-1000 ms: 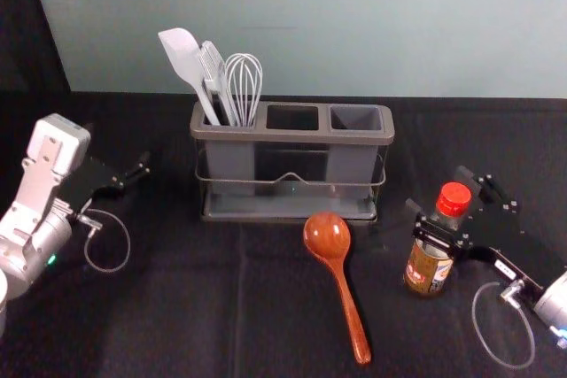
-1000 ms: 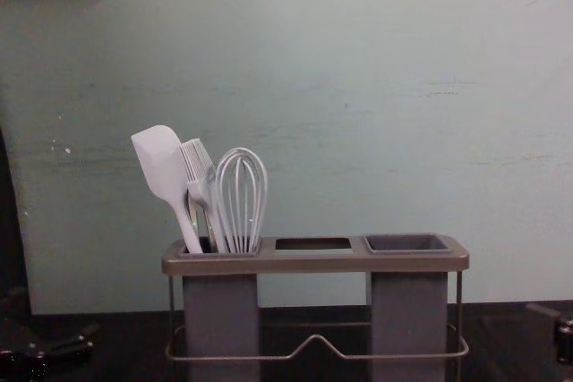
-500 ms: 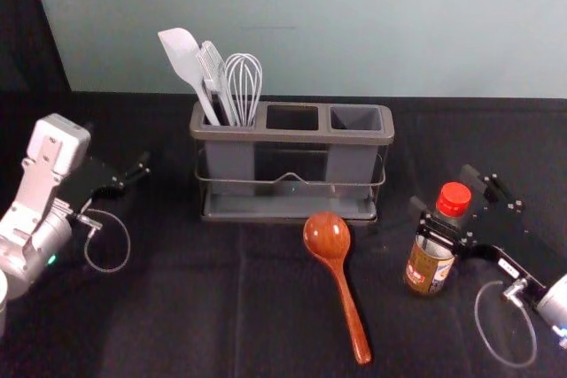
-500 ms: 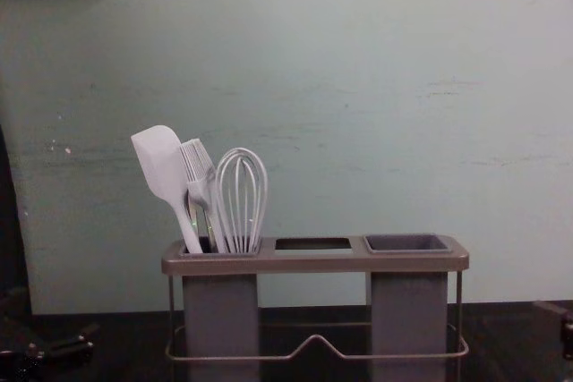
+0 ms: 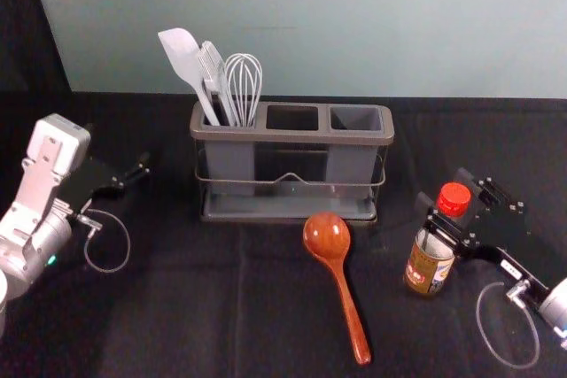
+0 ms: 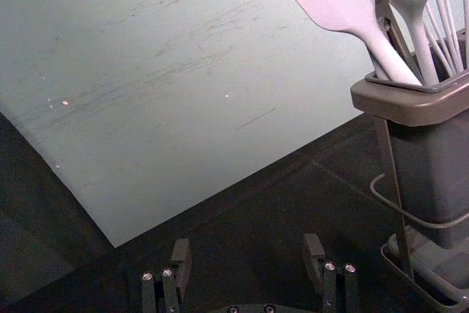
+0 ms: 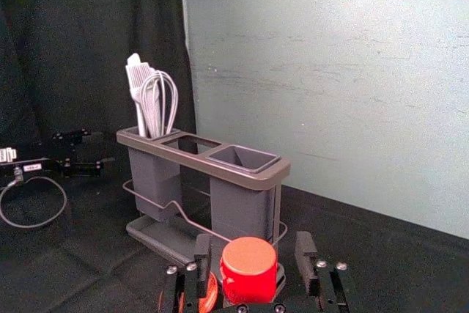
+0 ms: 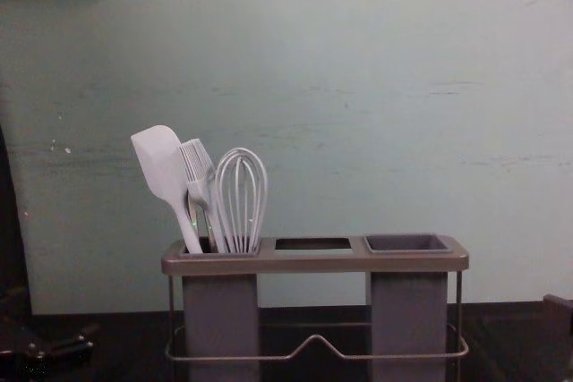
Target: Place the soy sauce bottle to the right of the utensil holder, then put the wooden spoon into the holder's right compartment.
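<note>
Bottle stands between fingers of the right gripper.

Red bottle cap, reddish-brown spoon, grey utensil holder

Pale grey-green wall behind a table draped in black cloth.

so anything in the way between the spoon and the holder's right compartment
Yes, the front wire and rim of the utensil holder stand between the wooden spoon and the right compartment; nothing visible covers it.
</note>
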Tool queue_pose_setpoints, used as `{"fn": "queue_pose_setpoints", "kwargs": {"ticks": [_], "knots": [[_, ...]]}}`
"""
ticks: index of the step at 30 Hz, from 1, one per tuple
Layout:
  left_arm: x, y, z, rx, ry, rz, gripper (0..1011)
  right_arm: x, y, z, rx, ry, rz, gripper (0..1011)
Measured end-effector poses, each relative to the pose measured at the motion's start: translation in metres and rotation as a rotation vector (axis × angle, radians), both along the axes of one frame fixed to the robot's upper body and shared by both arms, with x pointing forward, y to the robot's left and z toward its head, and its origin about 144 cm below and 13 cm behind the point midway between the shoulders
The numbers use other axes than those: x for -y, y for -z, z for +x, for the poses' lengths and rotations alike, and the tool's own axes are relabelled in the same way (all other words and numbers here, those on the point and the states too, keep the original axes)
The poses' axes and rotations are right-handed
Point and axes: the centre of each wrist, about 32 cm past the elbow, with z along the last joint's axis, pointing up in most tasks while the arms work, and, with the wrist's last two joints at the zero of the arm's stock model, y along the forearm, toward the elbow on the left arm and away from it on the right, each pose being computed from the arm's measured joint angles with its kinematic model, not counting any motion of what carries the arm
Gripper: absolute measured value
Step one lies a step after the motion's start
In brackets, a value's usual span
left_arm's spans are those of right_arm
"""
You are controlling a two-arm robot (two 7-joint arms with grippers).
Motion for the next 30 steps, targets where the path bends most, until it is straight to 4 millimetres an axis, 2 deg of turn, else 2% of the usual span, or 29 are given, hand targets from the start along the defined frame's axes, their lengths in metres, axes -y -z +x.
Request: {"fn": "queue_pose_setpoints", "kwargs": {"ticks": [12,23,30], "knots": [[0.0,0.0,0.0,0.0,0.0,0.0,1005,0.001,-0.001,-0.004,-0.002,-0.002,0.007,393],[0.0,0.0,0.0,0.0,0.0,0.0,1005,0.008,-0.022,-0.001,0.048,0.0,-0.008,390],[0.0,0.0,0.0,0.0,0.0,0.0,1005,0.02,-0.028,0.019,0.058,-0.05,-0.017,390]]}}
